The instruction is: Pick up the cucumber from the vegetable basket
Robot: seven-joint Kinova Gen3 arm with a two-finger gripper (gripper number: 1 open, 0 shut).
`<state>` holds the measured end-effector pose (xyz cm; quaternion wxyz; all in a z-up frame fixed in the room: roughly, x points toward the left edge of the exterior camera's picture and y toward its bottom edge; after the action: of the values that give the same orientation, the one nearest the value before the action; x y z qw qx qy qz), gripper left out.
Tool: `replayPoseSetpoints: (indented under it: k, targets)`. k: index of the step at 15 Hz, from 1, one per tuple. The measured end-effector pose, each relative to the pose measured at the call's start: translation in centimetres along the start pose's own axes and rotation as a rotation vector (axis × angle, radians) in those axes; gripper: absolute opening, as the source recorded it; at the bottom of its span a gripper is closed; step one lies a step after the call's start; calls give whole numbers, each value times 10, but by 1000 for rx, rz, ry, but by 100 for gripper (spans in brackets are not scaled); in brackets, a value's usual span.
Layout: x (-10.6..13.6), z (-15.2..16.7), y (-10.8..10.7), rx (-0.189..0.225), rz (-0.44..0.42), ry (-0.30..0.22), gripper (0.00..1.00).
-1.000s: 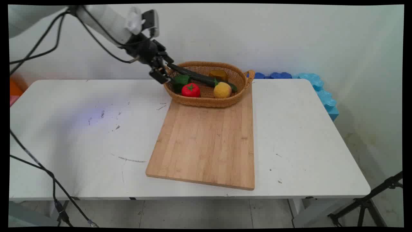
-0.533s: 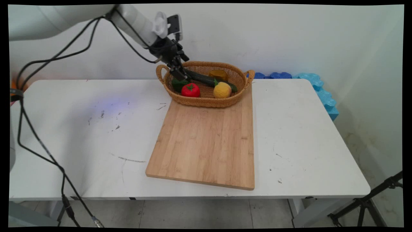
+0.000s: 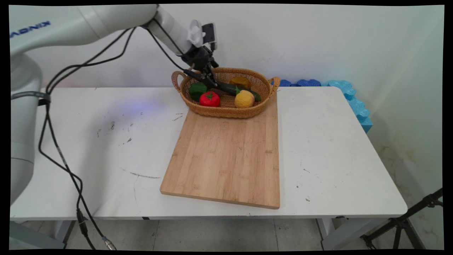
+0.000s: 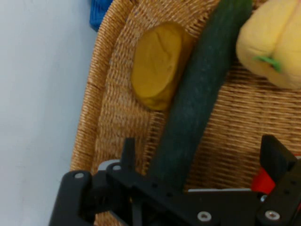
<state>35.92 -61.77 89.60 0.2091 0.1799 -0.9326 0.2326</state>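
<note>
**Cucumber in the basket, gripper spread over its left end**

Cucumber [image 4: 195, 99], long and dark green, lies slantwise across the wicker basket [image 3: 226, 109], its left end up near the basket's far-left rim and its right end lower, toward the near right. The black gripper [image 3: 208, 78] reaches down into the basket's left half from the upper left, and its fingers [image 4: 277, 157] stand spread apart, one on each side of the cucumber's left end, with nothing clamped between them. In the hand view the cucumber runs up from between the fingers; whether either finger touches it cannot be told.

Beside the cucumber on its far side rests a dull yellow lump [image 3: 240, 81] against the basket's back wall. On its near side sit a yellow fruit [image 3: 244, 99] with a small green stem, a red tomato [image 3: 209, 99] and a green vegetable [image 3: 197, 89] at the left.

The basket stands on the far end of a wooden cutting board [image 3: 226, 159], which lies on the white table [image 3: 336, 148]. Blue foam pieces [image 3: 350, 97] lie behind the table's far-right corner.
</note>
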Motion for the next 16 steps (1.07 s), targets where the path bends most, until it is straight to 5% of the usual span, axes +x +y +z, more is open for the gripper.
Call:
replayPoseSetpoints:
  k: [5, 16]
  targets:
    - [6, 42, -14, 2, 35, -36, 100]
    - [10, 81, -23, -24, 104, -83, 100]
